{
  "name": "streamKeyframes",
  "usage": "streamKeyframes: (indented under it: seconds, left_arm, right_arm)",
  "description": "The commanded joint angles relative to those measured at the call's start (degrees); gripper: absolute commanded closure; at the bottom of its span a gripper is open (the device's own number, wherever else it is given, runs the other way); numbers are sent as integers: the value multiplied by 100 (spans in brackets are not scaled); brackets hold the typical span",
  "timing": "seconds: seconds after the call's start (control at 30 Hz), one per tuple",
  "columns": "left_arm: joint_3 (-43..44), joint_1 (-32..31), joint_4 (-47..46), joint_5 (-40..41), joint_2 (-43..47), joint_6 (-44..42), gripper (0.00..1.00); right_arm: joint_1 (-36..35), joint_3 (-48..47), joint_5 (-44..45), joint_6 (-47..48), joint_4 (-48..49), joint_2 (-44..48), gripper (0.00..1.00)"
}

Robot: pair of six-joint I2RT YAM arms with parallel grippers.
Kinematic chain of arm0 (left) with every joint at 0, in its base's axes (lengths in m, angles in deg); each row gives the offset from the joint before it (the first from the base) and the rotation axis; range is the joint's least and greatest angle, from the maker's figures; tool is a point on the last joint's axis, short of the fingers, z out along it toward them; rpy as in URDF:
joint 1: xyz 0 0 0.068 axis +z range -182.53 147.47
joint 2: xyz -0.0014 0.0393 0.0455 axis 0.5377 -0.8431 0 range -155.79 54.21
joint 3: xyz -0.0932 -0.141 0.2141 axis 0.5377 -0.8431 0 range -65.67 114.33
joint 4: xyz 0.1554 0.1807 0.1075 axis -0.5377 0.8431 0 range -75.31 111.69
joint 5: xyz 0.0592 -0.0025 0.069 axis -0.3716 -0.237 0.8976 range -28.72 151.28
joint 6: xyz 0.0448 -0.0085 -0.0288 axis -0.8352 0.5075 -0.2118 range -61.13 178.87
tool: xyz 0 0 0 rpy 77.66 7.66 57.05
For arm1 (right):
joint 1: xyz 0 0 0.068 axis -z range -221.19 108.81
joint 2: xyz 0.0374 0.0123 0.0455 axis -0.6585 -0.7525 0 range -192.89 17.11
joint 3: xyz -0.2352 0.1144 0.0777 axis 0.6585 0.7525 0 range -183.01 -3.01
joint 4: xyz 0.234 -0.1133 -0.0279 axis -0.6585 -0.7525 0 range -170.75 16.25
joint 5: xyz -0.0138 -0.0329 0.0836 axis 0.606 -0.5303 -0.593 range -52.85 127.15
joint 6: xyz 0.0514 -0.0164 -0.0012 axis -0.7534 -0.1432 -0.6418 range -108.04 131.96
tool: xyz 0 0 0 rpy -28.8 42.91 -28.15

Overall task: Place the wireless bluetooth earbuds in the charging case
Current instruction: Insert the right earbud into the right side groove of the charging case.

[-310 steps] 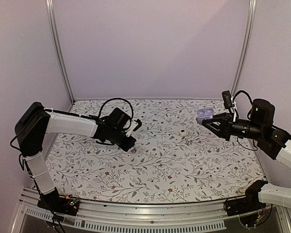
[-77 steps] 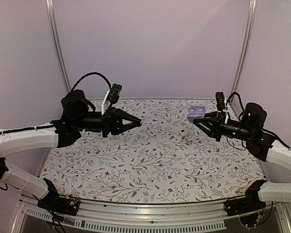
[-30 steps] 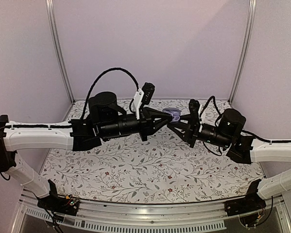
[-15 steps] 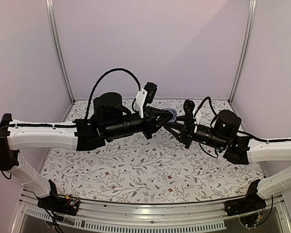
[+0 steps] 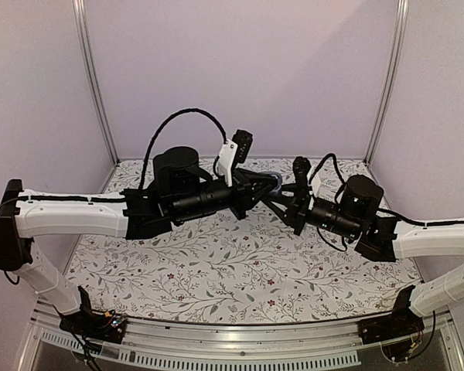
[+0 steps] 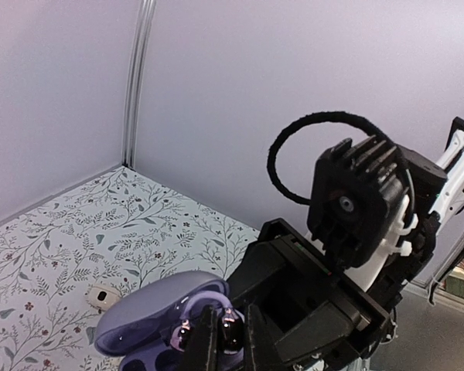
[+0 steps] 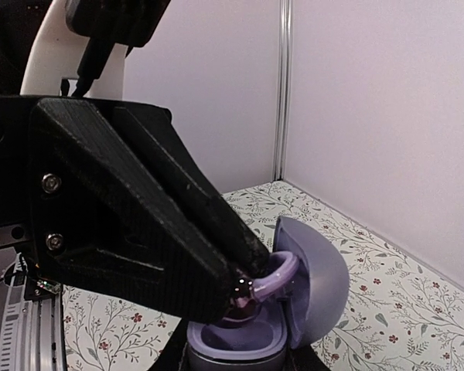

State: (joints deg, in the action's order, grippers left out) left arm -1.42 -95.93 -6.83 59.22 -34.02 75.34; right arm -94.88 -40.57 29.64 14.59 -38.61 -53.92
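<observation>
The purple charging case (image 5: 275, 182) hangs open in mid-air over the middle of the table, its lid (image 7: 313, 282) tipped back. My right gripper (image 5: 284, 202) is shut on its base (image 7: 240, 344) from the right. My left gripper (image 6: 230, 340) is shut on a glossy dark purple earbud (image 6: 233, 332), and its black fingers (image 7: 147, 232) reach in from the left. The earbud (image 7: 245, 303) sits at the mouth of the case, just above a socket. A second glossy shape (image 6: 182, 335) shows inside the case beside it; I cannot tell what it is.
A small white object (image 6: 104, 295) lies on the flowered table (image 5: 216, 263) below the case. Purple walls and two metal uprights (image 5: 93, 85) close off the back. Both arms stretch out high across the table's middle.
The left arm rose from the table and swung right while the right arm carried the case to the middle. Over the last second both crept slightly inward, tips staying together.
</observation>
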Motion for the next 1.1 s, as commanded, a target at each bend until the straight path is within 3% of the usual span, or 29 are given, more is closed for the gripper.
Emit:
streamKeyframes:
  seconds: [0.0, 0.4, 0.6, 1.07]
  left_arm:
    - [94, -112, 58, 17, -136, 66, 100]
    - [74, -140, 106, 138, -186, 144, 100]
    - [22, -139, 109, 107, -186, 150, 91]
    - [-198, -142, 131, 112, 42, 111, 80]
  right_arm:
    - [-50, -268, 86, -111, 360, -50, 100]
    - [-47, -235, 187, -237, 587, -3, 100]
    - [-51, -285, 188, -237, 651, 1, 100]
    - [-51, -234, 355, -442, 788, 115, 100]
